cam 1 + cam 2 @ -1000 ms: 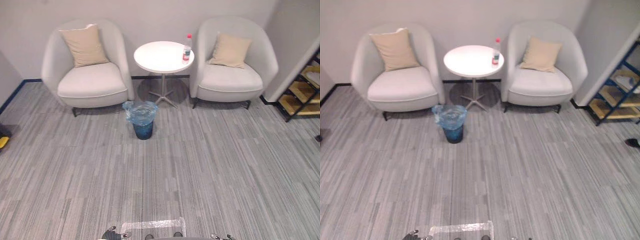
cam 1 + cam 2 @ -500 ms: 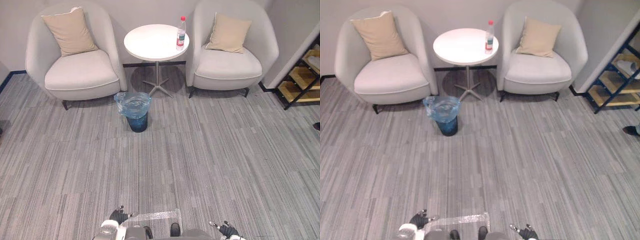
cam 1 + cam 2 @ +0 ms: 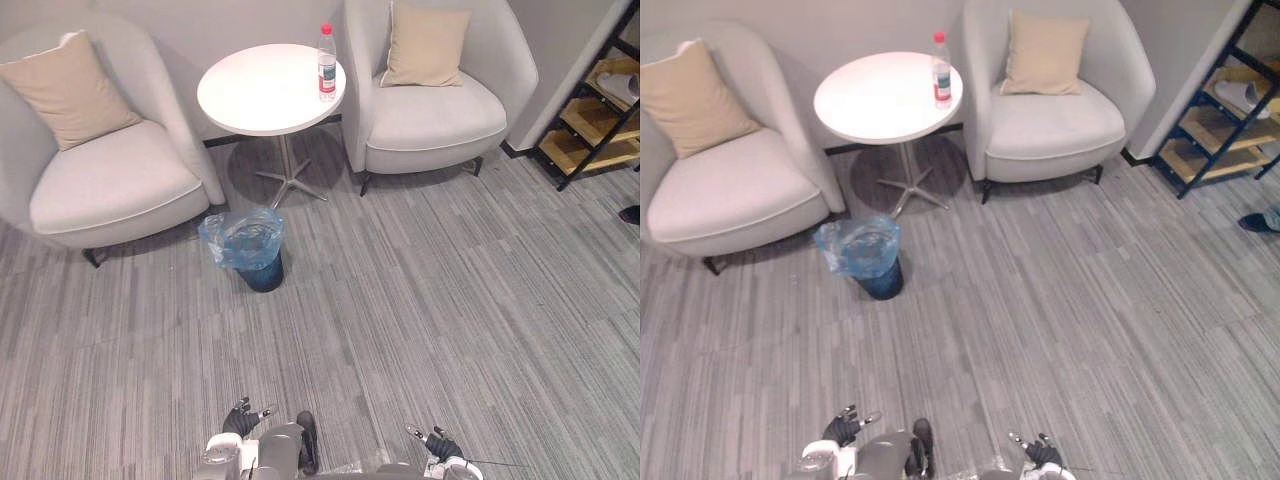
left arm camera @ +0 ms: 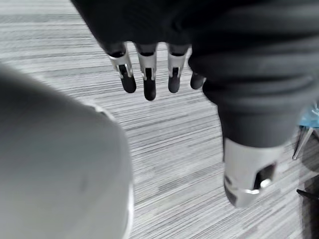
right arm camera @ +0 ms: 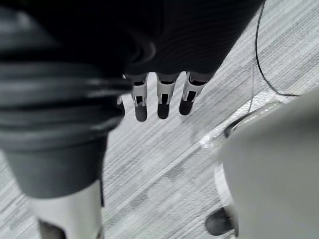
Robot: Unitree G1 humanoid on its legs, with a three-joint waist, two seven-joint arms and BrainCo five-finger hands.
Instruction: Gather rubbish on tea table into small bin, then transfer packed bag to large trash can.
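Note:
A clear plastic bottle with a red cap stands upright near the right edge of the round white tea table. On the carpet in front of the table sits a small dark bin lined with a blue plastic bag. My left hand hangs low at the near edge, fingers straight and empty over the carpet. My right hand hangs on the other side, its fingers relaxed and holding nothing. Both hands are far from the table and bin.
Two pale armchairs with beige cushions flank the table, one at the left and one at the right. A dark metal rack with wooden shelves stands at the far right. Grey striped carpet lies between me and the furniture.
The whole picture has shifted: the camera moved closer and turned, so table, bin and chairs appear nearer and further left. Both hands still hang open at my sides.

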